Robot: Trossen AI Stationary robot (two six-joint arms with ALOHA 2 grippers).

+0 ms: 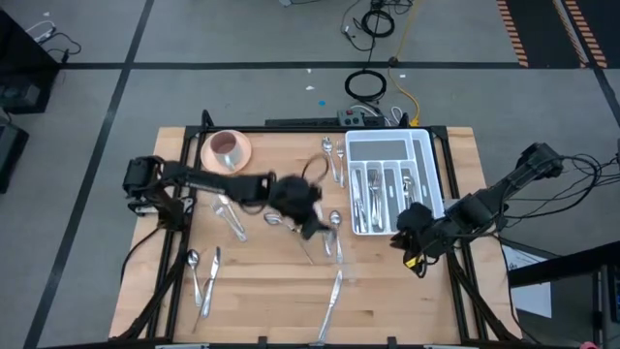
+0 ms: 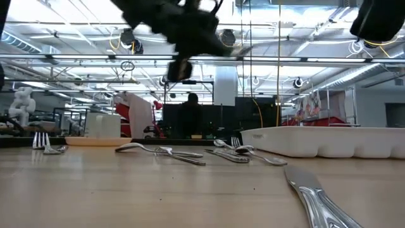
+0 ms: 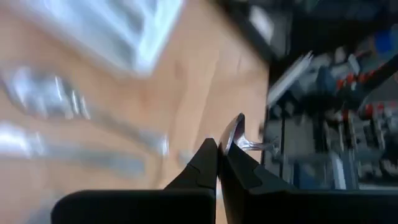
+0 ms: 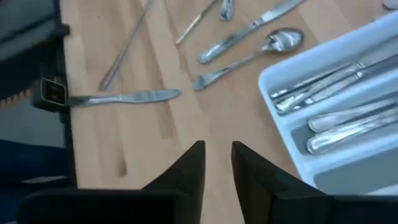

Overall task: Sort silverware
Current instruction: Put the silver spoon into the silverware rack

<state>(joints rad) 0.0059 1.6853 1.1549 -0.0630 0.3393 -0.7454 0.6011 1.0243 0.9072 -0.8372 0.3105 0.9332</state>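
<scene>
My left gripper (image 1: 312, 223) hangs over the middle of the table, shut on one shiny piece of silverware (image 3: 235, 127). More silverware lies loose on the wood: spoons near the tray (image 1: 334, 160), pieces at the left (image 1: 228, 218) and front left (image 1: 201, 273), and a knife (image 1: 329, 301) at the front. The white tray (image 1: 433, 165) at the back right holds several pieces. My right gripper (image 4: 217, 152) is open with nothing between its fingers. It hovers by the tray's near corner (image 1: 407, 240). My left gripper pinches the piece of silverware between its two fingertips (image 3: 208, 152). A shiny curved bit (image 3: 236, 124) sticks out just past the tips and a slim part (image 3: 255, 146) runs off to one side. The blur hides which end this is. The piece is lifted clear of the table.
A pink saucer with a cup (image 1: 228, 148) stands at the back left. In the right wrist view, a knife (image 4: 124, 98) and a spoon (image 4: 273, 43) lie on the wood beside the tray's wall (image 4: 280, 71). Bare wood shows along the near right of the table (image 1: 407, 301).
</scene>
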